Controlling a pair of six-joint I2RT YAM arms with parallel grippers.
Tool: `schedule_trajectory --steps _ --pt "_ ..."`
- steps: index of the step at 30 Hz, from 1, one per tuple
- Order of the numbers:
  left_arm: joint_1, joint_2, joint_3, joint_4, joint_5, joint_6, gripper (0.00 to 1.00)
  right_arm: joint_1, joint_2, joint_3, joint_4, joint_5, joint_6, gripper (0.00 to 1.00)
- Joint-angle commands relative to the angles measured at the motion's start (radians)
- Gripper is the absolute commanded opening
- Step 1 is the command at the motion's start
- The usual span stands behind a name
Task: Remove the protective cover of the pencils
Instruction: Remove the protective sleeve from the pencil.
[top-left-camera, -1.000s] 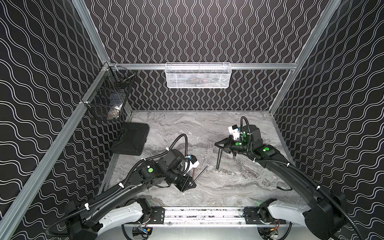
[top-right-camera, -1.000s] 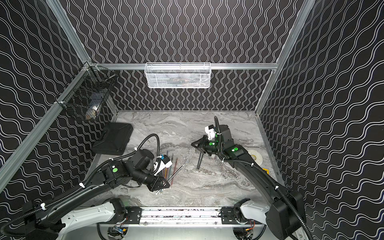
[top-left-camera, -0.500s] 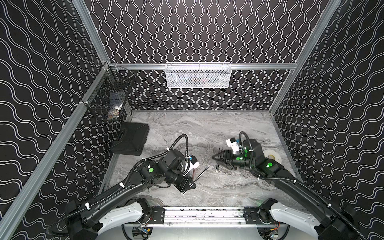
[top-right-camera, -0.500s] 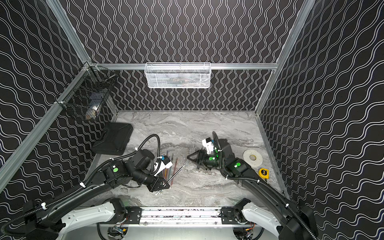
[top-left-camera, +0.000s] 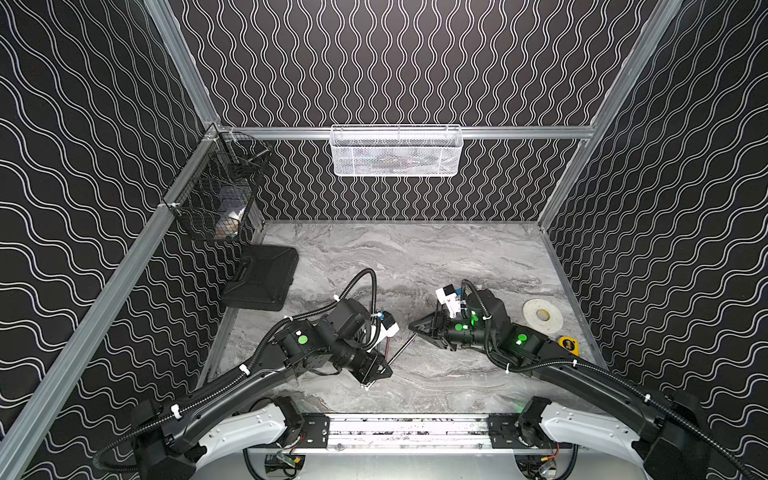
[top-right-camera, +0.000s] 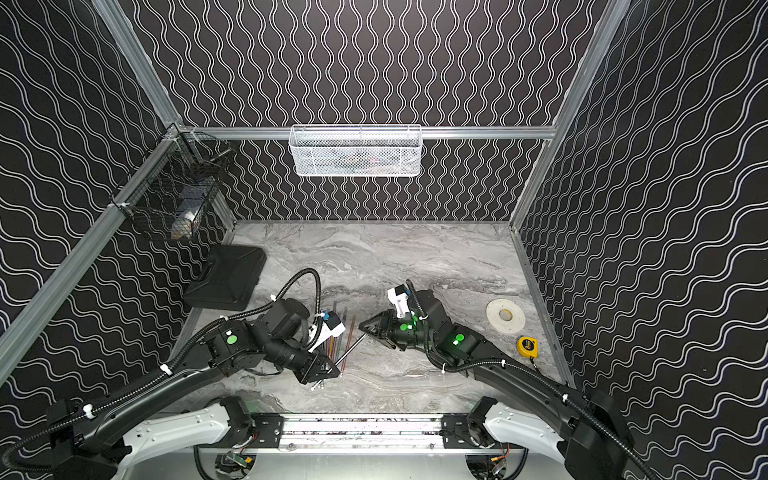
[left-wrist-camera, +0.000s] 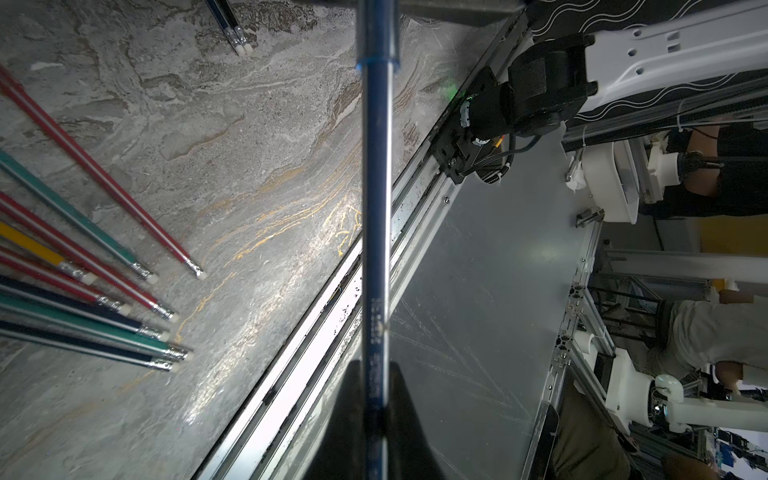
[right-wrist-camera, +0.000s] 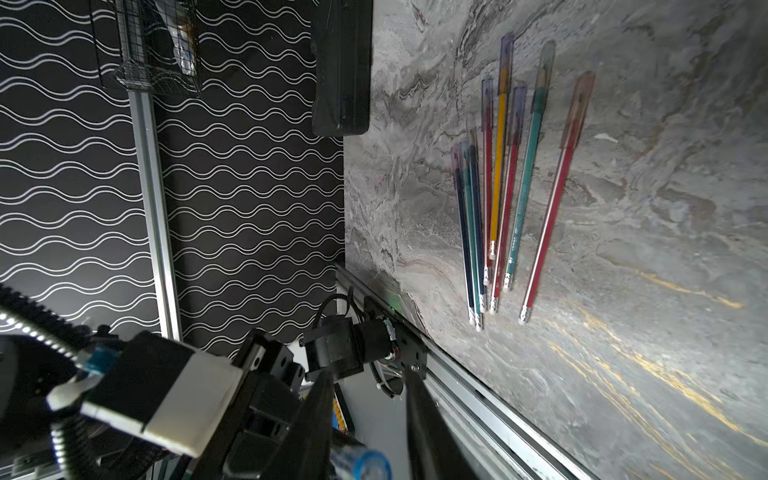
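Clamping one dark blue pencil (left-wrist-camera: 376, 187), the left gripper (left-wrist-camera: 374, 374) is closed tight; the right gripper (right-wrist-camera: 369, 378) stands partly open around its covered tip (right-wrist-camera: 361, 461). Other pencils (right-wrist-camera: 498, 199) lie fanned on the table (right-wrist-camera: 644, 332).

In both top views we look steeply down from above the front rail (top-left-camera: 407, 428) onto the whole desk (top-left-camera: 415, 257), sharing nearly everything. From the left wrist we sit close behind the left pincer (left-wrist-camera: 376, 374), facing that rail. From the right wrist we look past the right pincer (right-wrist-camera: 369, 374) at pencils (right-wrist-camera: 497, 187) beyond it, which the left wrist view also shows.
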Motion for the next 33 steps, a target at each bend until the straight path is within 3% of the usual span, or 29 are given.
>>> schedule_trajectory --steps 1,5,10,13,16,18,20,28,33 --pt "0.001 -0.003 0.004 -0.014 0.002 0.013 0.00 0.005 0.020 -0.009 0.110 0.018 0.068 0.22" --pt "0.001 -0.001 0.005 -0.017 -0.011 0.010 0.00 0.021 0.033 -0.022 0.137 0.027 0.108 0.15" --pt "0.002 0.010 0.005 -0.021 -0.018 0.010 0.00 0.042 0.033 -0.025 0.110 0.057 0.123 0.15" --pt "0.001 0.011 0.006 -0.021 -0.019 0.010 0.00 0.046 0.033 -0.029 0.100 0.067 0.137 0.25" --pt "0.002 0.010 0.006 -0.021 -0.020 0.009 0.00 0.048 0.035 -0.034 0.105 0.072 0.146 0.26" --pt "0.001 0.009 0.007 -0.021 -0.022 0.009 0.00 0.054 0.031 -0.033 0.099 0.079 0.149 0.20" --pt "0.001 0.009 0.008 -0.021 -0.023 0.008 0.00 0.055 0.022 -0.028 0.076 0.094 0.143 0.01" --pt "0.001 -0.009 0.005 -0.019 -0.017 0.008 0.00 0.040 -0.043 0.076 -0.214 0.258 0.023 0.00" --pt "-0.001 -0.014 0.005 -0.019 -0.013 0.011 0.00 -0.115 -0.066 0.101 -0.279 0.188 -0.030 0.00"
